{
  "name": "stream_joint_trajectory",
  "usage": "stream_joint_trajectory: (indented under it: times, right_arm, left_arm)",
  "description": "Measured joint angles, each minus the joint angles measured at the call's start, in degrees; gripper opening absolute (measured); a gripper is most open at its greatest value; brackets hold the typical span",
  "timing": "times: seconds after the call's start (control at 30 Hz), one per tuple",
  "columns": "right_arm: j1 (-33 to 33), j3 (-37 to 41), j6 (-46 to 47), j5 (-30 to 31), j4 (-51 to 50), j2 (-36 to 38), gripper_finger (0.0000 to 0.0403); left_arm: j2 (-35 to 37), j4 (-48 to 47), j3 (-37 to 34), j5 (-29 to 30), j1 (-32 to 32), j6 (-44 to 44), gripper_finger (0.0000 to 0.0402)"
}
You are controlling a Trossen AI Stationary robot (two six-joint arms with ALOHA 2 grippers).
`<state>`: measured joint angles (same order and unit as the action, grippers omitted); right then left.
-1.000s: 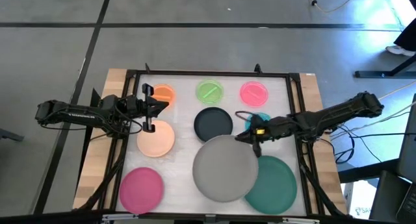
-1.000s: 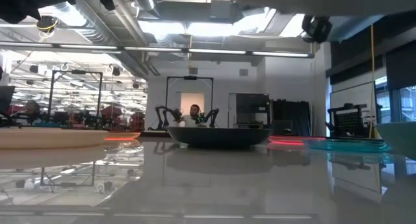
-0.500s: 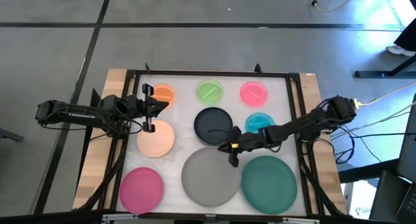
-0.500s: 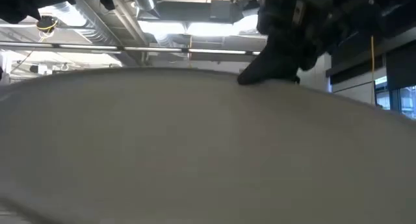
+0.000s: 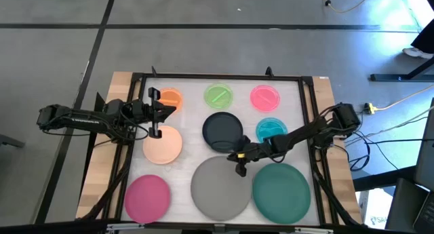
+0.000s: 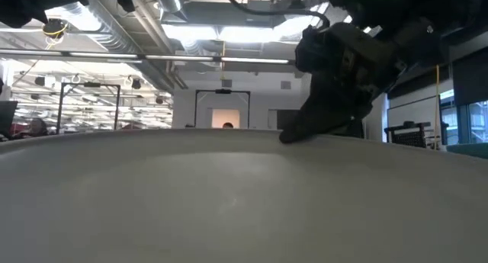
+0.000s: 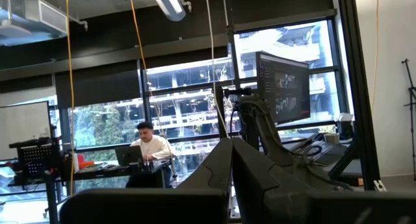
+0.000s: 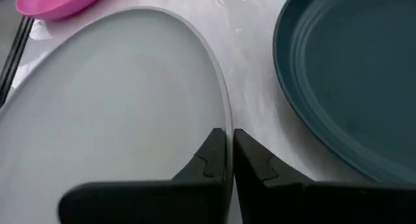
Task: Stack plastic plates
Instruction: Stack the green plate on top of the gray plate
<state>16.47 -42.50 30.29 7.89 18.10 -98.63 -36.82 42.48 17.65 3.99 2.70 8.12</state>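
Observation:
The large grey plate [image 5: 217, 188] lies at the table's near middle, between the magenta plate [image 5: 148, 197] and the dark green plate [image 5: 281, 190]. My right gripper [image 5: 239, 166] is shut on its far-right rim. Behind lie the black [image 5: 222, 129], peach [image 5: 163, 146] and teal [image 5: 271, 127] plates. Along the far edge lie the small orange [image 5: 171, 98], green [image 5: 218, 95] and pink [image 5: 264, 97] ones. My left gripper [image 5: 161, 112] hovers shut between the orange and peach plates, touching nothing. My right gripper pinches the grey plate's rim [image 8: 224, 123] between its two fingers, one finger over the plate's inside and one outside it. The fingers come slanting down from the table's far right. The low view shows them on the plate's far rim [image 6: 305, 137]; whether that rim is off the table I cannot tell.
A dark frame [image 5: 217, 76] borders the white table top. A strip of bare table [image 8: 247, 74] separates the grey and dark green plates. The right arm [image 5: 305, 132] crosses beside the teal plate. A person sits in the room beyond the table [image 7: 148, 152].
My right gripper has moved toward the table's left and near edges, staying shut on the grey plate's rim. The grey plate has been carried left and down with it, from in the air partly over the dark green plate, and now lies beside it. It has hardly moved in the last half second.

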Motion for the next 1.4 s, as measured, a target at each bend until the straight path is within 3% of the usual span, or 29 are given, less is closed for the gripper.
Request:
stream_joint_trajectory:
  times: [0.23,0.37,0.47,0.67,0.83,1.1,1.23,1.4]
  right_arm:
    - [0.0,0.0,1.8,-3.5,-0.2,-0.6,0.0081]
    - [-0.5,0.0,-5.2,-10.7,-3.2,1.2,0.0123]
    - [-0.7,-2.5,-6.1,-13.6,-12.8,5.7,0.0137]
    - [3.1,-4.3,-5.5,-13.8,-31.9,14.9,0.014]
    - [8.2,-4.3,-1.5,-9.5,-43.3,21.2,0.0138]
    - [19.2,-4.3,9.9,4.0,-60.4,25.4,0.0125]
    - [22.0,-2.9,13.0,7.8,-61.2,25.3,0.0124]
    - [22.1,1.0,15.2,7.3,-61.1,25.3,0.0124]
  left_arm:
    - [0.0,-0.4,0.0,0.0,0.0,-1.5,0.0006]
    - [0.0,-0.4,0.0,0.0,0.0,-1.5,0.0006]
    - [0.0,-0.4,0.0,0.0,0.0,-1.5,0.0006]
    - [0.0,-0.4,0.0,0.0,0.0,-1.5,0.0006]
    - [0.0,-1.0,0.0,0.0,0.0,-2.1,0.0006]
    - [0.0,-2.3,0.0,0.0,0.0,-5.0,0.0006]
    - [0.0,-1.7,0.0,0.0,0.0,-4.7,0.0006]
    - [0.0,-2.0,0.0,0.0,0.0,-4.7,0.0006]
